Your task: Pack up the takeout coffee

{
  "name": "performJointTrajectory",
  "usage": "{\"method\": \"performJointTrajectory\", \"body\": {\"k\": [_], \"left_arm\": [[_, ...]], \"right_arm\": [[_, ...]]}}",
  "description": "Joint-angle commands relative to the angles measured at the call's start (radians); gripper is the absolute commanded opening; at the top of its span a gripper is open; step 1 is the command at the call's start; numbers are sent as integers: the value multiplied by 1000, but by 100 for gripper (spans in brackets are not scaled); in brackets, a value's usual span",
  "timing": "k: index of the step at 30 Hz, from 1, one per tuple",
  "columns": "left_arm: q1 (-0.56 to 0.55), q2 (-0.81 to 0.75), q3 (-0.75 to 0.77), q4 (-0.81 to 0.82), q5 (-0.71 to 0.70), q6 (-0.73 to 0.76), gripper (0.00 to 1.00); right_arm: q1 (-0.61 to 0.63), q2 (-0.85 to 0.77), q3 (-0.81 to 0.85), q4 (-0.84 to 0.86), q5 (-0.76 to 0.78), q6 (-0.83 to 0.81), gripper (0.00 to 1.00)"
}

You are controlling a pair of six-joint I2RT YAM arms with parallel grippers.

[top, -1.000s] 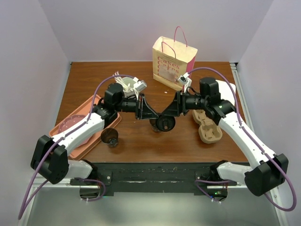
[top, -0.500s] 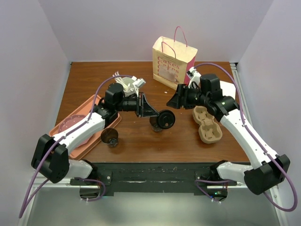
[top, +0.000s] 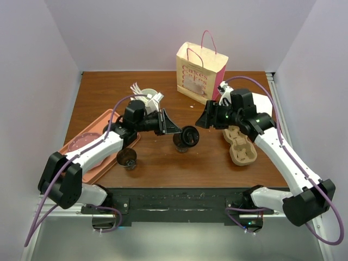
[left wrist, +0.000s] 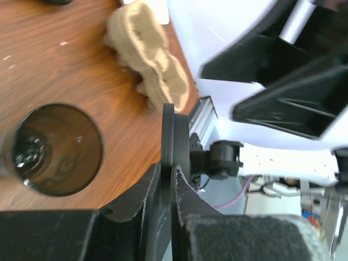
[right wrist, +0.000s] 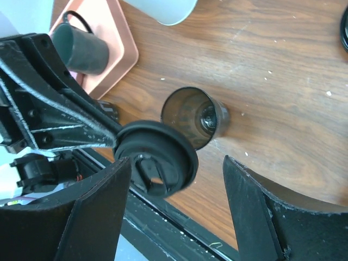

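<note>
The coffee cup (top: pixel 180 143) is a small dark see-through plastic cup, standing open without its lid at the table's middle. It also shows in the left wrist view (left wrist: pixel 57 149) and the right wrist view (right wrist: pixel 194 115). My left gripper (top: pixel 183 133) is shut on the edge of the round black lid (top: pixel 191 136) and holds it on edge just above and right of the cup. The left wrist view shows the fingers (left wrist: pixel 155 187) pinching the lid (left wrist: pixel 175 138). My right gripper (top: pixel 209 117) is open and empty, a little back and right of the lid (right wrist: pixel 157 157).
A tan pulp cup carrier (top: pixel 241 145) lies at the right. A paper bag (top: pixel 200 72) stands at the back. A white cup of stirrers (top: pixel 142 95) stands back left. A pink tray (top: pixel 81 147) is at the left, with a second dark cup (top: pixel 126 157) beside it.
My right gripper has let go of the lid, opened and drawn back to the right. My left gripper keeps the lid and has shifted it slightly.
</note>
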Motion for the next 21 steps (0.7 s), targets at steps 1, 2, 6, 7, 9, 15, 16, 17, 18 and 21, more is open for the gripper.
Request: {"method": "performJointTrajectory", "body": {"k": [1,2,6,7,9,15,16,17,18,21], "left_arm": [[13,7,-61,28,-76,-67,0],[18,12,-64,41,-82,-80,0],[20,55,-58,73,-86,-86,0],[21,69,-61,87,-86,-90,0],[30,78,-66,122,-78,-104,0],[56,89,-84,148,-50,-104,0],[62,87,-98,156,-43,-109,0],[70,87,-103,174,-38,-113,0],[75,86,-106,174,-32,-115,0],[79,89,-107,171,-20,-109,0]], "right_arm": [[-3,-23,-14,-8,40,5,72],[-1,-23,-18,-6,39,5,72],[-1,-21,-32,-3,42,0,72],[-1,-20,-37,-2,40,0,72],[-1,-12,-47,6,34,-7,72],[-1,11,-58,7,13,-32,72],[-3,14,-60,6,7,-36,72],[-1,18,-61,3,-1,-41,72],[-1,24,-66,4,-10,-47,71],[-1,32,-93,36,-49,-35,68]]}}
